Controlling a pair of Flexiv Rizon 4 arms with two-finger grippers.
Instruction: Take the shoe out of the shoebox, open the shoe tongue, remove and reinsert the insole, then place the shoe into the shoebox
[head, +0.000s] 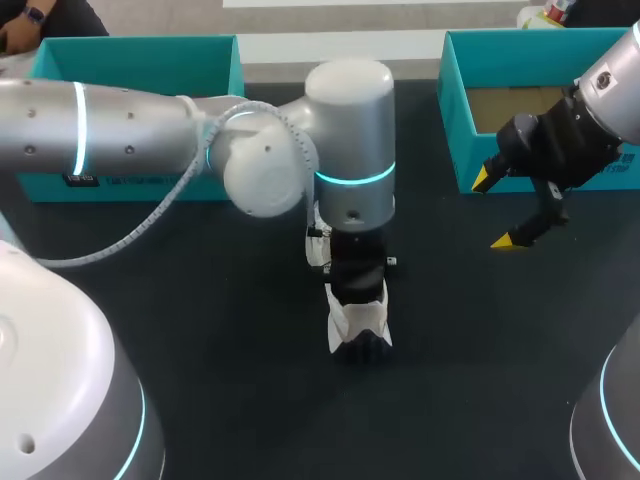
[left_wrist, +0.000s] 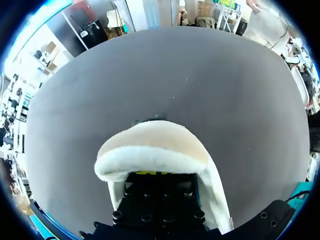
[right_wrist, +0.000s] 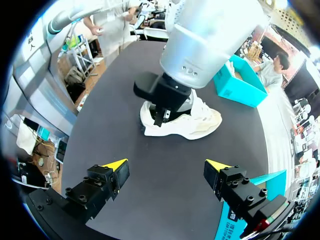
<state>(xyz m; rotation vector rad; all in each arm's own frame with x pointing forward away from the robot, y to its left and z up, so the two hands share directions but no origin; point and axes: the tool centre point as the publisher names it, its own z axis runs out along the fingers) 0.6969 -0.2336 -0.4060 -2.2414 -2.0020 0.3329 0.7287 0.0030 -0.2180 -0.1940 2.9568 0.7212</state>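
Right fingers (right_wrist: 115, 167) wide apart, nothing between them, hovering over dark surface (right_wrist: 150, 150). Teal shoebox (head: 458, 110) just beside them, open. Ahead of them, white shoe (right_wrist: 192, 125) on surface, outside both boxes. Left fingers (left_wrist: 150, 173) down at shoe's fleecy collar, clamped shut. Second teal box (right_wrist: 239, 82) beyond shoe.

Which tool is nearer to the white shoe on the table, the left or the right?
Left. The left tool is down on the white shoe, at its opening. The right tool hangs open well apart from it, near the teal shoebox on that side.
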